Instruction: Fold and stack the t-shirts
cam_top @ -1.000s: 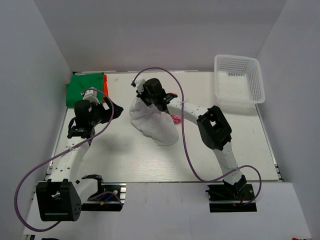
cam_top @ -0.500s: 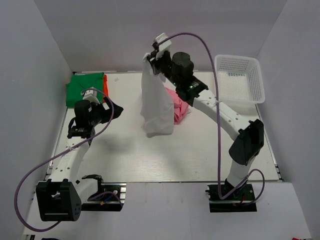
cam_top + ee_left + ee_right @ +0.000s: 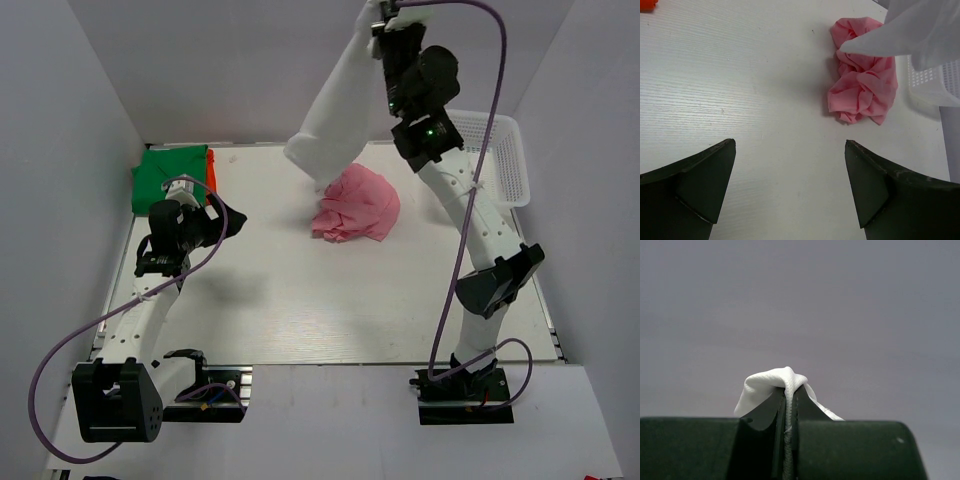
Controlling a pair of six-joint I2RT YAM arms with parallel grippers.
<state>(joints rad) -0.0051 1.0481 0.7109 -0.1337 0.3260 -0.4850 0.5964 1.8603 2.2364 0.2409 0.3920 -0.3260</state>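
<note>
My right gripper (image 3: 381,20) is raised high above the table's back and is shut on a white t-shirt (image 3: 335,110), which hangs down and left from it. In the right wrist view the white fabric (image 3: 771,382) is pinched between the closed fingers (image 3: 788,395). A crumpled pink t-shirt (image 3: 356,205) lies on the table below; it also shows in the left wrist view (image 3: 862,90). My left gripper (image 3: 232,220) is open and empty over the left of the table. Folded green (image 3: 170,175) and orange (image 3: 211,172) shirts lie at the back left.
A white plastic basket (image 3: 480,155) stands at the back right corner; its edge shows in the left wrist view (image 3: 930,82). White walls enclose the table on the left, back and right.
My right gripper has lifted the white t-shirt up and to the right, off the table, uncovering the pink t-shirt. The left arm has not moved.
</note>
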